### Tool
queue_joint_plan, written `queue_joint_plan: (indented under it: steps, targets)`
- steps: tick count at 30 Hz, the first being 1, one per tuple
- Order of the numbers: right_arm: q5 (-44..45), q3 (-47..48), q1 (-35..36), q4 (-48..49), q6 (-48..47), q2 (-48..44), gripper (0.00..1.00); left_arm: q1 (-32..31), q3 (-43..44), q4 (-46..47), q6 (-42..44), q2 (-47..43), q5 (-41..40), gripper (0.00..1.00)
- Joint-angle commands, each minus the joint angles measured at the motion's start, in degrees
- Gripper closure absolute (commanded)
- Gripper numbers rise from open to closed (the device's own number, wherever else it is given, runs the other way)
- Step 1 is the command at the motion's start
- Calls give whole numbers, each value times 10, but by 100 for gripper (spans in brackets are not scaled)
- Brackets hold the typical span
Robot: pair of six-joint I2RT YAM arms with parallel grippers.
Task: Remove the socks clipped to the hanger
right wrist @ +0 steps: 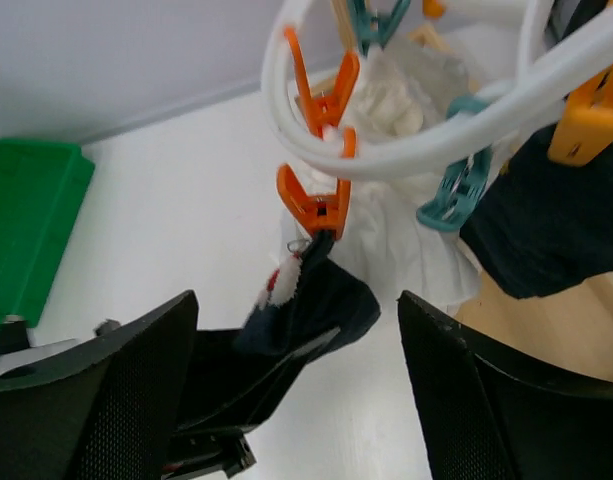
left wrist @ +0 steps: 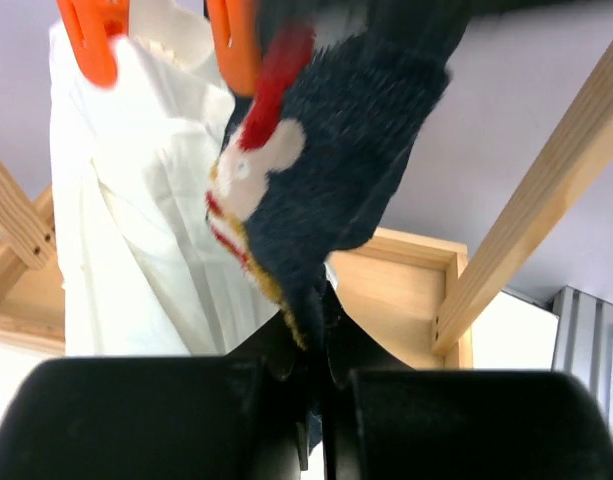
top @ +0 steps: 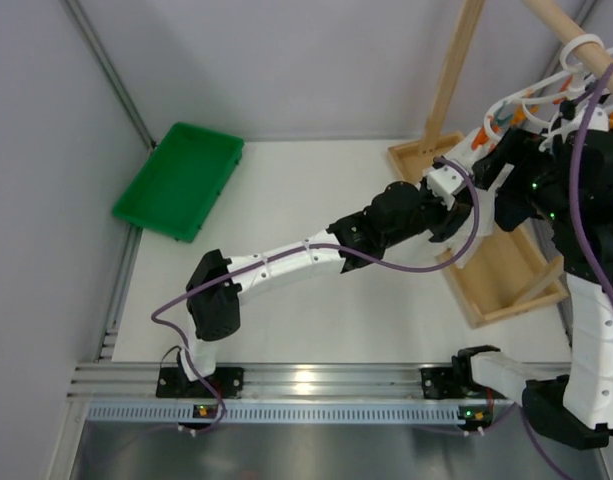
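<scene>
A dark navy sock with a red, white and yellow pattern hangs from an orange clip. My left gripper is shut on the sock's lower end. In the right wrist view the same sock hangs from an orange clip on the white round hanger, with the left gripper pinching it from below. My right gripper is open, its fingers wide apart either side of the sock, touching nothing. A second dark sock hangs at the right. In the top view the hanger hangs at the far right.
A white cloth hangs clipped behind the sock. The wooden rack stands under the hanger, with a slanted beam close by on the right. A green tray lies at the far left. A teal clip hangs beside the cloth.
</scene>
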Motion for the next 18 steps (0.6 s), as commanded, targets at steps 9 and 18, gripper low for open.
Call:
queue_joint_plan:
  steps: [9, 18]
  targets:
    - [24, 100, 1, 1, -52, 23, 37, 1, -40, 2, -75, -45, 12, 100]
    - [33, 46, 1, 47, -71, 9, 46, 1, -29, 3, -104, -38, 26, 100]
